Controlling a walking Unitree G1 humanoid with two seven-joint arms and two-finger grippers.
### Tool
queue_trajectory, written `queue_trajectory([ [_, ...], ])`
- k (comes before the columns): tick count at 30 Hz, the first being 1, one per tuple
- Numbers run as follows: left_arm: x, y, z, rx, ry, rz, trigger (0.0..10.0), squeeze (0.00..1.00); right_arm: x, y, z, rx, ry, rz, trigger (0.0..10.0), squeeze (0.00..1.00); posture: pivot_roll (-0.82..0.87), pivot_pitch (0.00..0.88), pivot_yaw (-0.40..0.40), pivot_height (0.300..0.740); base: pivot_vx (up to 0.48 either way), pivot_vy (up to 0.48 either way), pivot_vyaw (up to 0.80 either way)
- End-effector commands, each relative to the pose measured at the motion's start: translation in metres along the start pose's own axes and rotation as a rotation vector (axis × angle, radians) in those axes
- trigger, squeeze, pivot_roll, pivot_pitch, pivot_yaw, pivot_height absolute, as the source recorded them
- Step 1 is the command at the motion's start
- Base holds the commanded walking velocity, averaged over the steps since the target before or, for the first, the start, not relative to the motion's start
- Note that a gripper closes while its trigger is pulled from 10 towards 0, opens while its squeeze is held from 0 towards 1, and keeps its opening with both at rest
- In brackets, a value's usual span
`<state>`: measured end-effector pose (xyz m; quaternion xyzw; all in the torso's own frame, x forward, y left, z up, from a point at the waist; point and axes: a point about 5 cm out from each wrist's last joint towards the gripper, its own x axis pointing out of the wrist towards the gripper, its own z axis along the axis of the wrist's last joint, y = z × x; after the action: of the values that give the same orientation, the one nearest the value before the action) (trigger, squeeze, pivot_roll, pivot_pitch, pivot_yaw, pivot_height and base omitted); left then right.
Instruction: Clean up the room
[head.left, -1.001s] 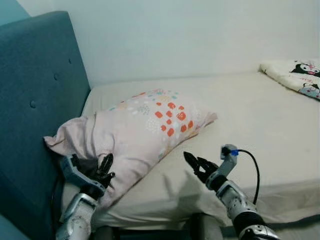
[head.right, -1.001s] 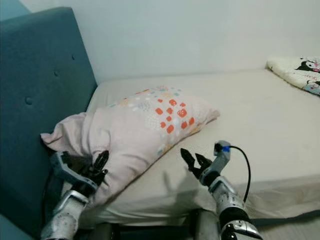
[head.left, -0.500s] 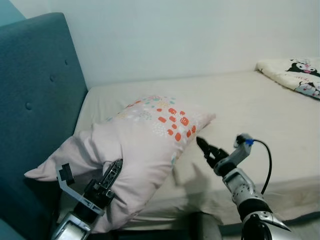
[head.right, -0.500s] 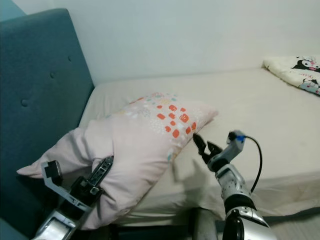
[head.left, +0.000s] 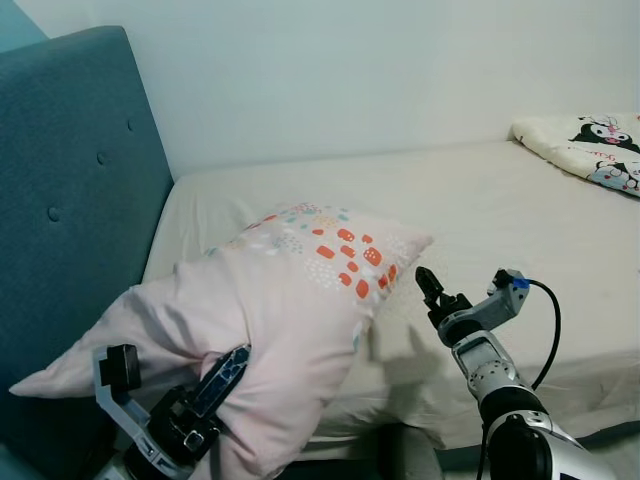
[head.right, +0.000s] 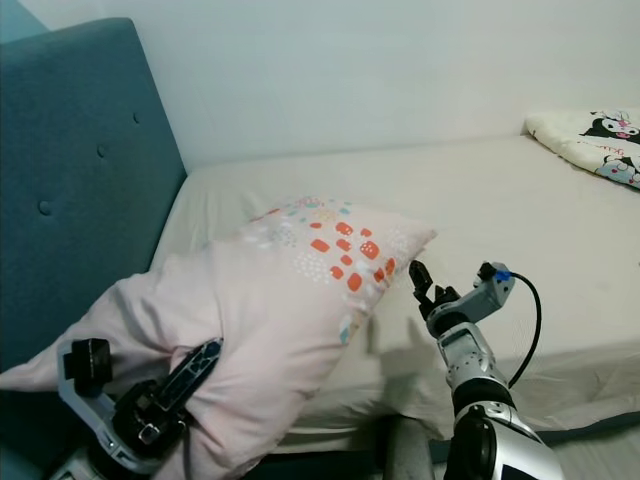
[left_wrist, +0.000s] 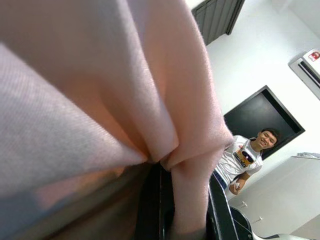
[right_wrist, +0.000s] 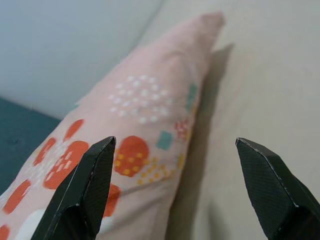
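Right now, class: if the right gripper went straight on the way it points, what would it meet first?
Most likely the pink pillow; the right gripper, jaws open, faces its patterned end.

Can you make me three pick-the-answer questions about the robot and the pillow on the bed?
1. Where is the right gripper?
A. beside the pillow's far corner
B. on the headboard
C. under the bed

2. What colour is the headboard?
A. red
B. teal blue
C. white

3. What is the left gripper doing?
A. hanging free
B. holding a cup
C. shut on the pillow

Answers:
1 A, its fingers sit by the patterned corner, over the mattress.
2 B, the padded panel is teal blue.
3 C, the left wrist view shows pink cloth pinched between its fingers.
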<state>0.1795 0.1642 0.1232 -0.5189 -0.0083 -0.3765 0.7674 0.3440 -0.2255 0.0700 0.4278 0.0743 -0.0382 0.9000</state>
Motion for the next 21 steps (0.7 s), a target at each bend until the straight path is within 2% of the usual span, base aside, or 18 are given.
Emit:
queue_trajectory([
  [1, 0.007, -0.006, 0.001, 0.000, -0.002, -0.054, 0.0, 0.00, -0.002, -0.006, -0.010, 0.117, 0.039, -0.038, 10.0, 0.00, 0.13, 0.000, -0.018, 0.497, 0.000, 0.000, 0.00],
  [3, 0.011, -0.005, 0.001, 0.000, -0.007, -0.048, 0.0, 0.00, -0.004, -0.007, -0.015, 0.199, 0.051, -0.023, 10.0, 0.00, 0.14, 0.000, -0.017, 0.497, 0.000, 0.000, 0.00],
  [7, 0.016, -0.002, 0.000, 0.017, -0.015, -0.029, 0.0, 0.00, -0.004, -0.003, -0.021, 0.257, 0.063, 0.020, 10.0, 0.00, 0.17, 0.000, -0.014, 0.497, 0.000, 0.000, 0.00],
  [14, 0.030, 0.002, 0.007, 0.085, -0.070, 0.058, 0.0, 0.00, 0.006, 0.017, -0.016, 0.250, 0.043, 0.110, 10.0, 0.00, 0.19, 0.000, 0.004, 0.497, 0.000, 0.000, 0.00],
  [16, 0.035, 0.001, 0.014, 0.142, -0.086, 0.136, 0.0, 0.00, 0.010, 0.024, -0.009, 0.239, 0.016, 0.107, 10.0, 0.00, 0.19, 0.024, 0.023, 0.497, 0.000, 0.000, 0.00],
  [18, 0.034, -0.001, 0.015, 0.154, -0.087, 0.155, 0.0, 0.00, 0.010, 0.023, -0.006, 0.233, -0.002, 0.093, 10.0, 0.00, 0.19, 0.053, 0.034, 0.497, 0.000, 0.000, 0.00],
  [20, 0.028, -0.004, 0.015, 0.182, -0.067, 0.199, 0.0, 0.00, 0.009, 0.015, 0.006, 0.264, -0.070, 0.048, 10.0, 0.00, 0.19, 0.078, 0.044, 0.497, 0.000, 0.000, 0.00],
  [21, 0.019, -0.011, 0.015, 0.201, -0.052, 0.246, 0.0, 0.00, 0.004, 0.004, 0.025, 0.306, -0.156, 0.029, 10.0, 0.00, 0.20, 0.106, 0.057, 0.497, 0.000, 0.000, 0.00],
])
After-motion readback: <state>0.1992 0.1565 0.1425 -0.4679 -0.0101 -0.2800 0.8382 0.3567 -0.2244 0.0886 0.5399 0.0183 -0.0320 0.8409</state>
